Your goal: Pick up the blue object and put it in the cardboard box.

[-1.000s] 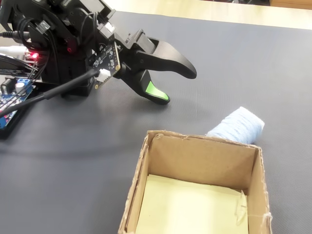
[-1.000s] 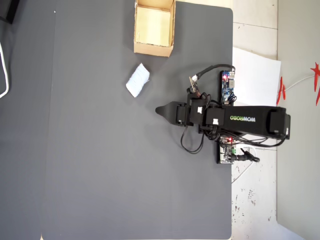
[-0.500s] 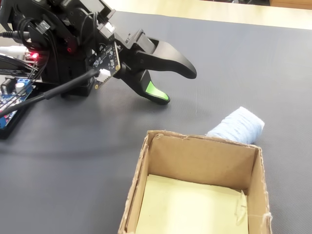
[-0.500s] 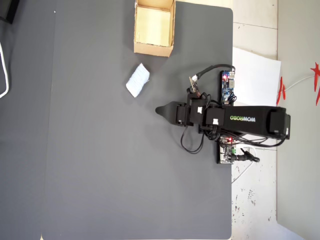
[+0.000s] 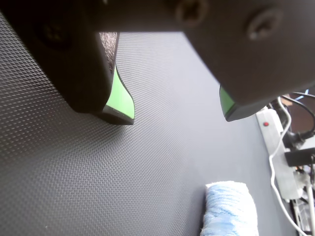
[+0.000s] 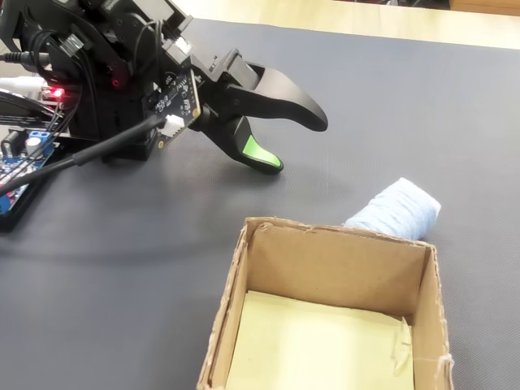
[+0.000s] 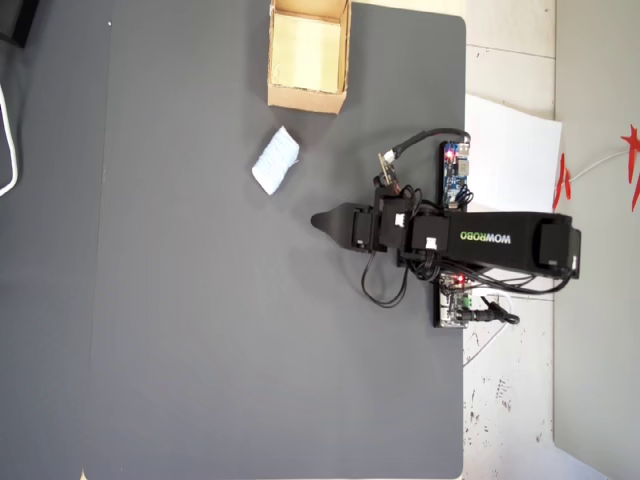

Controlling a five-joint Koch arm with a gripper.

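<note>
Covering almost the whole bench [image 7: 520,420], a dark grey mat [image 7: 200,350] has a fine woven diamond texture that the wrist view shows clearly. It is a long rectangle with rounded corners in the overhead view.

Next in size is the arm [image 7: 500,240], made of black plastic with white letters on its upper link. In the overhead view it lies stretched from the right edge of the mat toward the left, low and nearly level, with loose black cables around the joints and small circuit boards [image 7: 455,175] beside its base.

The cardboard box [image 7: 309,98] is tan, square and low-walled, with rough torn edges and a pale yellow bottom. It stands at the top of the mat in the overhead view and holds nothing inside.

The hand [image 6: 302,145] is black with bright green pads [image 6: 258,152] on the inner sides of the curved, pointed fingers. It is released: the two tips stand clearly apart and nothing is between them. It hangs just above the mat, pointing away from the base.

The blue object [image 6: 396,209] is a small pale blue roll of wound yarn. It lies on the mat just beside one outer wall of the box, apart from the hand.
</note>
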